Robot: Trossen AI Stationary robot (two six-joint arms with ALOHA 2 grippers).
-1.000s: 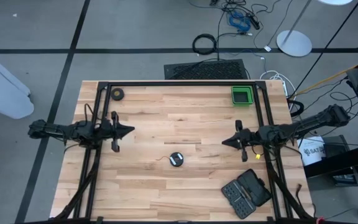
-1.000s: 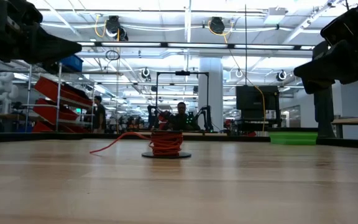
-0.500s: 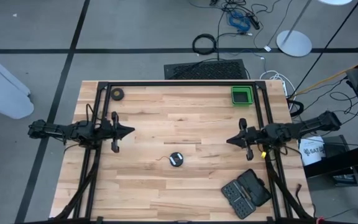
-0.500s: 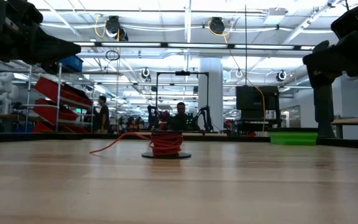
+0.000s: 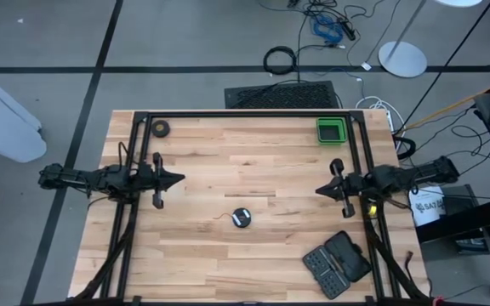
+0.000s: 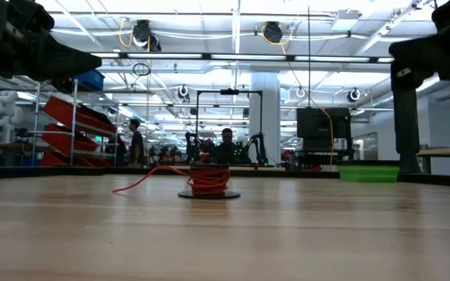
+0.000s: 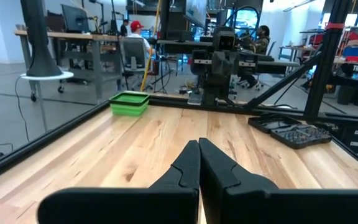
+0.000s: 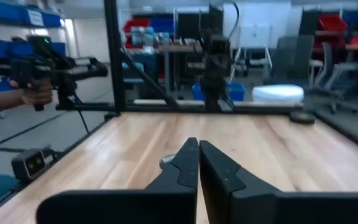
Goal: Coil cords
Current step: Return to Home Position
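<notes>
Farther right than before: right end effector [image 5: 319, 189].

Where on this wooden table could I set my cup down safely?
Bare wood lies between the small dark tape roll and the green square tray, and between the left gripper and red-wire spool. Crowded: the open black tool case near the right gripper.

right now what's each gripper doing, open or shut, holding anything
left gripper: shut, empty, over the table at its left edge
right gripper: shut, empty, over the right edge
</notes>
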